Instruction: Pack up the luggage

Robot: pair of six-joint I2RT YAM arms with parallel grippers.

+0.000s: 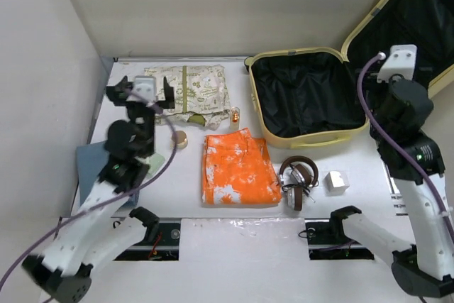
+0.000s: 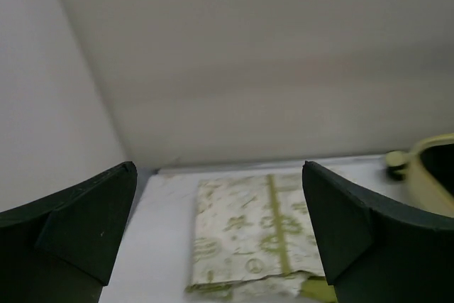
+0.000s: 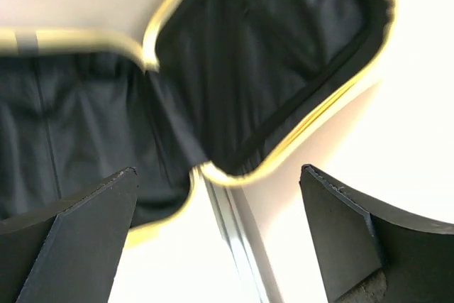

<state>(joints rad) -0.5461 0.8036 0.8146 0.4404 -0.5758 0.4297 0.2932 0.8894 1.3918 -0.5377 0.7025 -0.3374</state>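
Overhead camera looks down on the whole table (image 1: 188, 175); left wrist faces the patterned cloth (image 2: 241, 239), right wrist the luggage (image 3: 248, 69).

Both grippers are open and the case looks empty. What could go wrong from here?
The left gripper hangs open high above the table, short of the folded patterned cloth. Pinched at one edge, the cloth may unfold, and dragging it could tip the small amber bottle at its corner. The right gripper is open close to the raised lid of the luggage; a bump might swing the lid down.

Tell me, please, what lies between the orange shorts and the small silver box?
Brown headphones lie there, as the top external view shows.
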